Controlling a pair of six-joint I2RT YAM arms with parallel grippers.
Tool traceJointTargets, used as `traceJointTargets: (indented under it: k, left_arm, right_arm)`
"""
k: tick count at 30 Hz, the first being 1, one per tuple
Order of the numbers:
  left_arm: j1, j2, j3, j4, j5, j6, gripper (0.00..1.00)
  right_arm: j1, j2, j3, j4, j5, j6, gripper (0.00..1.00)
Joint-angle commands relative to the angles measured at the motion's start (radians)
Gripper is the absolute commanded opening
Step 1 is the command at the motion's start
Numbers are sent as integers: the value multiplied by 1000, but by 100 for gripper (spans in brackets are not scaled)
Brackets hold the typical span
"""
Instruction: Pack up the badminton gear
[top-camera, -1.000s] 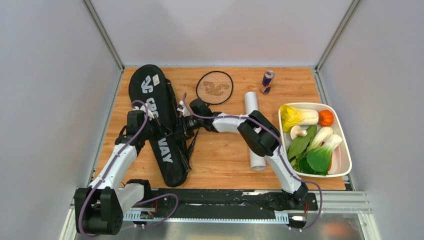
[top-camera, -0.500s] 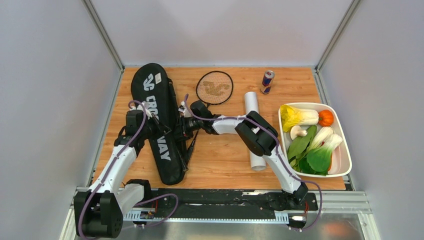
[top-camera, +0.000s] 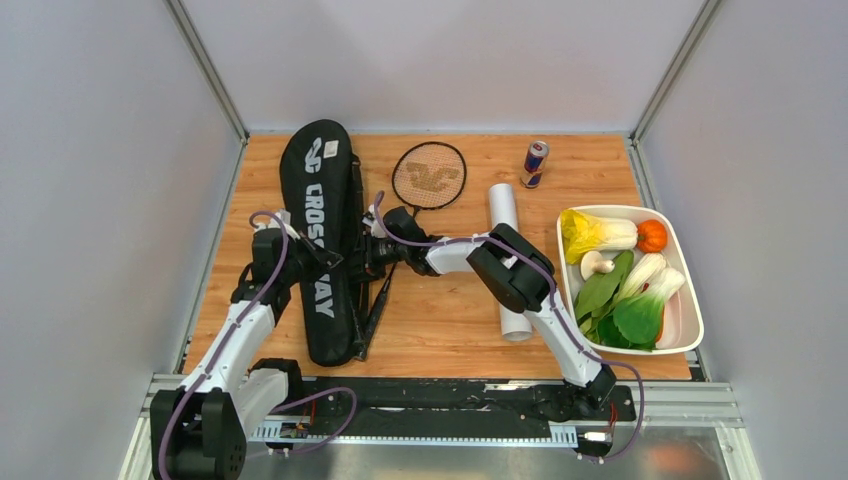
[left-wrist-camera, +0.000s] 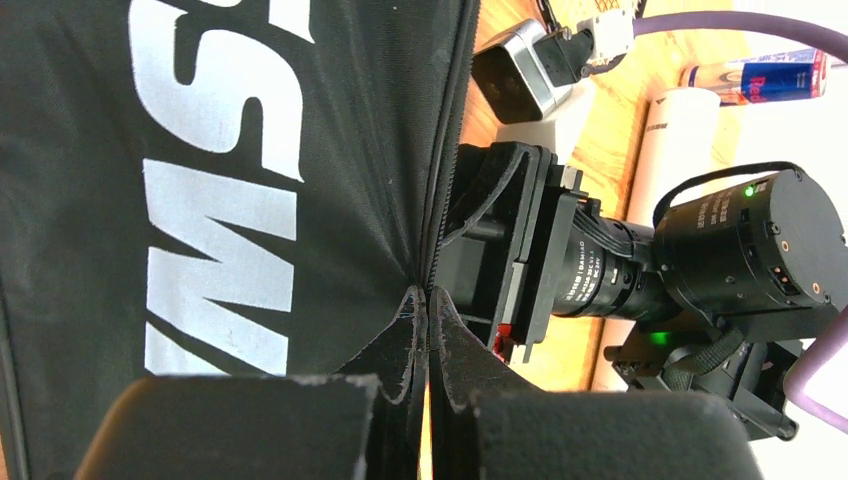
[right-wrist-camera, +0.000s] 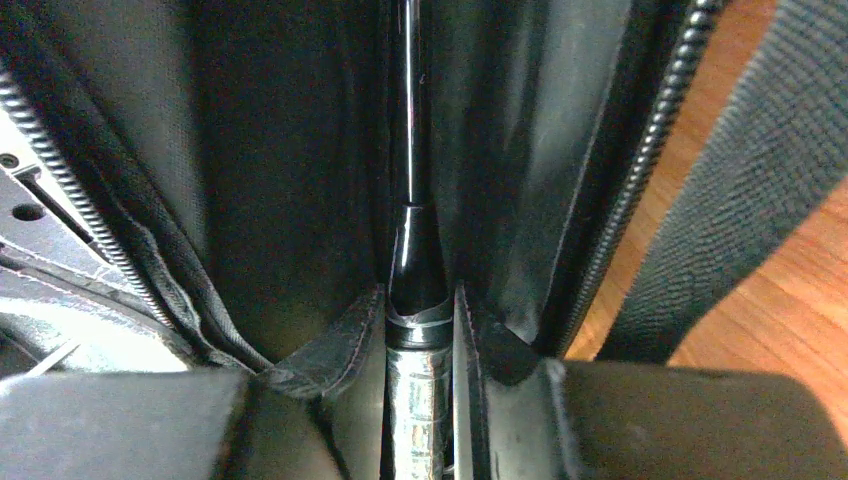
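At the "CROSSWAY" bag (top-camera: 312, 185) zip, left tool (left-wrist-camera: 425, 318) pinches fabric; right tool (right-wrist-camera: 420, 325) clamps a racket (right-wrist-camera: 410, 150).

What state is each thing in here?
racket bag: unzipped, lying flat
left gripper: shut on racket bag's zip edge
right gripper: shut on racket inside bag
other racket: on table, outside bag
white tube: lying on its side
can: upright

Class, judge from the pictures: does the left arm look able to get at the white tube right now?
Probably not: the left claw is shut on the racket bag's zipper edge, and the right arm lies across the way to the white tube.
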Motion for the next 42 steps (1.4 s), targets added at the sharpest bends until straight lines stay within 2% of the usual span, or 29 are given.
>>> traceJointTargets:
  k: [1,4,9,12,16,25,29,31,35,42]
  left_arm:
    - [-10,-14,12,-48,47,-2,0]
    - [-10,0,37,-89,3,44,0]
    - [-10,31,56,-96,-23,70,0]
    - [-9,43,59,-83,-22,68,0]
    - [-9,59,66,-75,-14,68,0]
    - [-9,62,55,-57,-5,54,0]
    - [-9,53,36,-35,16,24,0]
    - [-9,41,25,-31,17,11,0]
    - [-10,-14,3,-45,-6,-14,0]
    - [-9,-138,-1,-90,-76,-53,0]
  right_arm:
    - [-17,-11,20,20,163,18,19]
    - [-14,-55,-6,-14,123,-53,34]
    - [-6,-154,-106,-64,64,-164,44]
    - [2,-185,-152,-91,25,-198,56]
    - [22,-214,-206,-97,2,-222,57]
    - [104,-206,-230,-93,105,-175,48]
    - [123,-167,-224,-4,110,-116,44]
    - [125,-149,-220,51,106,-78,35]
    - [116,-137,-241,199,121,10,10]
    - [112,-81,-205,355,97,107,6]
